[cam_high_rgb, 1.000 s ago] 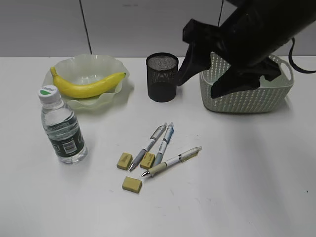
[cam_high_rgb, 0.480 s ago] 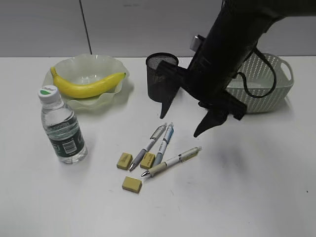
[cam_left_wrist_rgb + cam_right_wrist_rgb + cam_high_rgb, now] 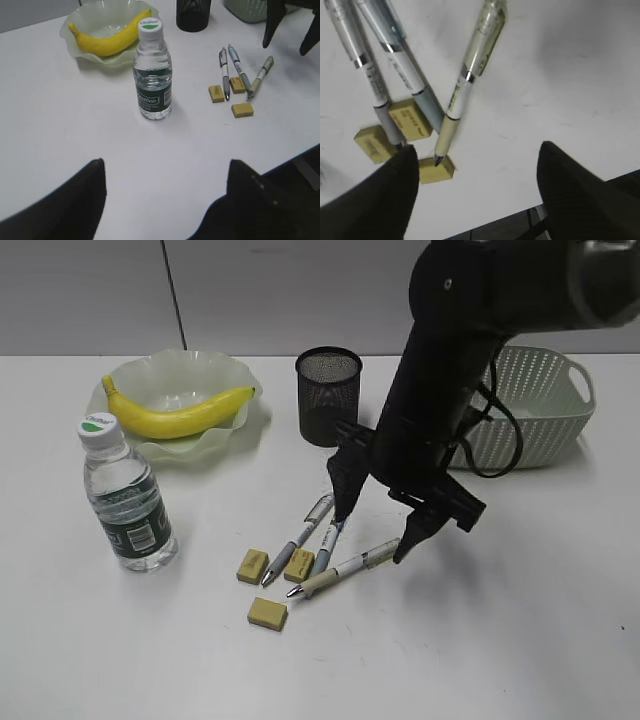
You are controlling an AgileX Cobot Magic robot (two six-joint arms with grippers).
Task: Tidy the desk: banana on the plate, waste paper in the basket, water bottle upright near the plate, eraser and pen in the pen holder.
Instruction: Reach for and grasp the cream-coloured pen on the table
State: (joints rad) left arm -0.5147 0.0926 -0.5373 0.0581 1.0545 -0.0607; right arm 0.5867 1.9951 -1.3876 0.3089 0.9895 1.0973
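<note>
The banana [image 3: 175,417] lies in the plate [image 3: 240,375] at the back left. The water bottle [image 3: 125,502] stands upright in front of the plate and also shows in the left wrist view [image 3: 153,75]. Three pens [image 3: 350,567] and three tan erasers [image 3: 267,613] lie mid-desk. The pen holder [image 3: 328,395] stands behind them. My right gripper [image 3: 372,535] is open, pointing down over the pens; in its wrist view [image 3: 477,147] the beige pen [image 3: 470,75] lies between its fingers. My left gripper [image 3: 167,165] is open and empty above bare desk. No waste paper is in view.
The basket [image 3: 545,405] stands at the back right, partly behind my right arm. The desk's front edge [image 3: 510,212] shows just below the right fingers. Bare desk lies to the right of the pens and in front of the bottle.
My right arm has swung from above the basket down and to the left, and its open gripper now hangs over the pens. The objects on the desk have not moved.
</note>
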